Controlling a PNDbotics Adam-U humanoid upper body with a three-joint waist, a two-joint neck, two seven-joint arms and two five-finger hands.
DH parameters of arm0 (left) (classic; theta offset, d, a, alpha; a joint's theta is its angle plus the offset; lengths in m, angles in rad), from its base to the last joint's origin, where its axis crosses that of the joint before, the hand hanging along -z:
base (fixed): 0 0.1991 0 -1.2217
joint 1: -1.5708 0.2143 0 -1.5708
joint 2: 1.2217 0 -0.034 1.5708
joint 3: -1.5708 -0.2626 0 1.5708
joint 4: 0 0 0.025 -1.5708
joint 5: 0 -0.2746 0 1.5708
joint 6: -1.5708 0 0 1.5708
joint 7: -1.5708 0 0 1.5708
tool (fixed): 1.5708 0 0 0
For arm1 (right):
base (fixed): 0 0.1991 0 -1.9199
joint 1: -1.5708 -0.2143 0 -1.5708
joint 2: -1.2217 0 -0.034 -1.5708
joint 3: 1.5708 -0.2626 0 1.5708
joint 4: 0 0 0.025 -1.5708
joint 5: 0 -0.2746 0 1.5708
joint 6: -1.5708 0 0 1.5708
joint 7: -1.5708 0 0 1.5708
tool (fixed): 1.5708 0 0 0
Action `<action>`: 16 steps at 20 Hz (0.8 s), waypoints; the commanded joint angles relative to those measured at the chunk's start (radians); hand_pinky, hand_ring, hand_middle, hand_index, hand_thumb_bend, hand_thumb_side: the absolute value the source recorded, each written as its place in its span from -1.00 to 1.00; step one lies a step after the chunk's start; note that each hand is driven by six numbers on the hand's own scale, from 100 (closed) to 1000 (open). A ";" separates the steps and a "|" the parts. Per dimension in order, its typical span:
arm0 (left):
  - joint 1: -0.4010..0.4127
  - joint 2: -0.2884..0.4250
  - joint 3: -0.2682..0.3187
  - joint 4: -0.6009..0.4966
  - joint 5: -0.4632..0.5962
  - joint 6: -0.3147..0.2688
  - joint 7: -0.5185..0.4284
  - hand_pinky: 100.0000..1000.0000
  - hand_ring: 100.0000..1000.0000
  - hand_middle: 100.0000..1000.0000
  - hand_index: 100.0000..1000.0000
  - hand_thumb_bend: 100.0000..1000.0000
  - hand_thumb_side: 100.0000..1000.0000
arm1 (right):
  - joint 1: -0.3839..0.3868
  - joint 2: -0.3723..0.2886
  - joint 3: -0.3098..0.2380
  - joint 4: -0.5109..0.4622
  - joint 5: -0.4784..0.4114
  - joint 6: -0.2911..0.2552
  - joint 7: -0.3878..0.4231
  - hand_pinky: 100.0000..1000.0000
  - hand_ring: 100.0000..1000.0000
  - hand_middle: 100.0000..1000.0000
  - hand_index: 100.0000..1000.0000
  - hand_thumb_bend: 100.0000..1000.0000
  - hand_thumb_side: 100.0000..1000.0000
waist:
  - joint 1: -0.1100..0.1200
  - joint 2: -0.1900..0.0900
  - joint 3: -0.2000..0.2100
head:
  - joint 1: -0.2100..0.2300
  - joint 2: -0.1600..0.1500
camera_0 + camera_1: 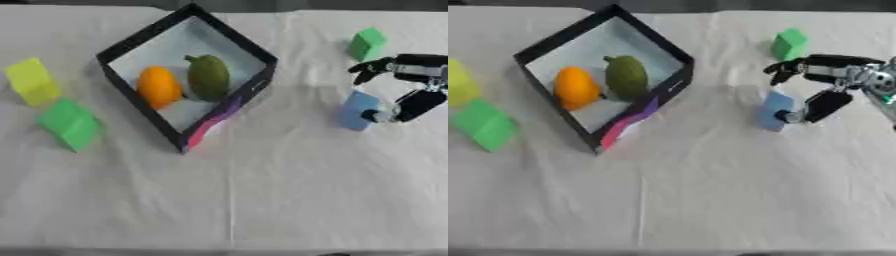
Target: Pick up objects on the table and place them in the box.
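Observation:
A black-walled box (140,37) sits turned like a diamond at the upper left of centre. Inside it lie an orange fruit (157,87) and a green fruit (208,76), side by side. A light blue block (355,111) stands on the white cloth at the right. My right hand (833,67) comes in from the right edge, just right of and above this block. It is open. Its fingers (785,69) reach out past the block's far side, and its thumb (824,106) points down with its tip by the block's right face. My left hand is out of view.
A small green cube (367,44) lies beyond the right hand. At the far left are a yellow block (32,81) and a larger green block (68,124). White cloth covers the table.

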 commanded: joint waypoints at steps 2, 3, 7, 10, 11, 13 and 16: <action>-0.008 0.026 0.003 -0.012 -0.001 -0.002 -0.004 0.53 0.16 0.50 0.52 -1.00 0.15 | -0.017 -0.011 -0.010 0.010 0.014 0.005 0.001 1.00 0.76 0.47 0.96 -0.60 -0.41 | -0.011 -0.034 -0.001 | -0.005 0.004; -0.008 0.026 0.003 -0.012 -0.001 -0.002 -0.005 0.53 0.16 0.50 0.52 -1.00 0.15 | -0.017 -0.008 -0.010 0.012 0.015 0.006 0.002 1.00 0.76 0.47 0.95 -0.61 -0.39 | -0.011 -0.034 -0.001 | -0.006 0.003; -0.009 0.026 0.003 -0.012 -0.001 -0.003 -0.005 0.53 0.16 0.50 0.51 -1.00 0.15 | -0.018 0.000 -0.011 0.025 0.028 0.010 -0.005 1.00 0.76 0.47 0.95 -0.59 -0.38 | -0.010 -0.034 -0.002 | -0.006 0.003; -0.009 0.026 0.002 -0.012 -0.001 -0.003 -0.007 0.53 0.16 0.49 0.51 -1.00 0.15 | -0.016 0.005 -0.012 0.038 0.045 0.005 -0.011 1.00 0.77 0.49 0.96 -0.57 -0.37 | -0.010 -0.033 -0.002 | -0.007 0.002; -0.008 0.026 0.002 -0.012 -0.001 -0.003 -0.008 0.53 0.16 0.49 0.51 -1.00 0.15 | -0.015 0.006 -0.012 0.042 0.049 0.004 -0.013 1.00 0.77 0.50 0.97 -0.57 -0.36 | -0.010 -0.033 -0.003 | -0.008 0.002; -0.008 0.026 0.002 -0.012 -0.002 -0.003 -0.009 0.53 0.16 0.49 0.51 -1.00 0.15 | -0.014 0.007 -0.012 0.047 0.056 0.000 -0.014 1.00 0.78 0.51 0.98 -0.56 -0.34 | -0.009 -0.032 -0.003 | -0.009 0.003; -0.008 0.026 0.002 -0.012 -0.003 -0.003 -0.010 0.53 0.16 0.49 0.51 -1.00 0.14 | -0.013 0.009 -0.012 0.053 0.065 -0.004 -0.016 1.00 0.78 0.51 0.98 -0.54 -0.35 | -0.009 -0.032 -0.004 | -0.009 0.003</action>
